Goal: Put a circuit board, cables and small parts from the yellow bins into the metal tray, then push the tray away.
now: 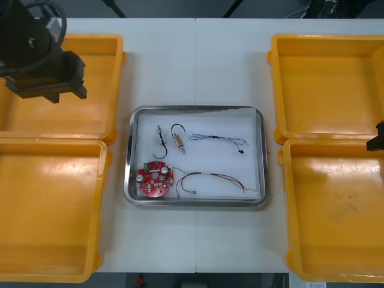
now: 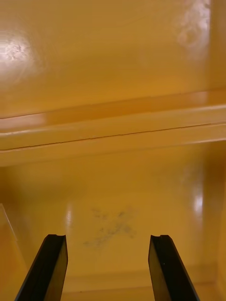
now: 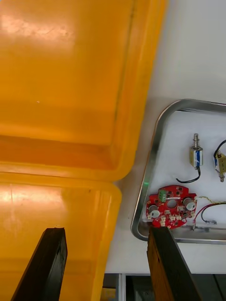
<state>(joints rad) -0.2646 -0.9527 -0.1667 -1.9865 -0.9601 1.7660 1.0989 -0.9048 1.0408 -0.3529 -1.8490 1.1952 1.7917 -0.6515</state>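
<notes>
**Tray filled at mid-bench, both grippers open over the bins**

The round red circuit board (image 1: 155,179) lies in the near left corner of the metal tray (image 1: 195,108). Two small metal parts (image 1: 160,137) sit side by side toward the tray's far left corner, each with a black wire curling from it. The twisted blue and white cable (image 1: 217,140) stretches toward the far right corner, and the red and yellow cable (image 1: 213,179) runs along the near edge, just beside the board. The tray sits at the middle of the bench (image 1: 195,60), between the yellow bins (image 1: 324,84). The left gripper (image 3: 106,230) hangs above the far left bin (image 1: 90,120), fingers spread and holding nothing. The right gripper (image 2: 108,237) is at the bench's right edge, over the near right bin (image 1: 336,210) — also spread wide, empty.
</notes>
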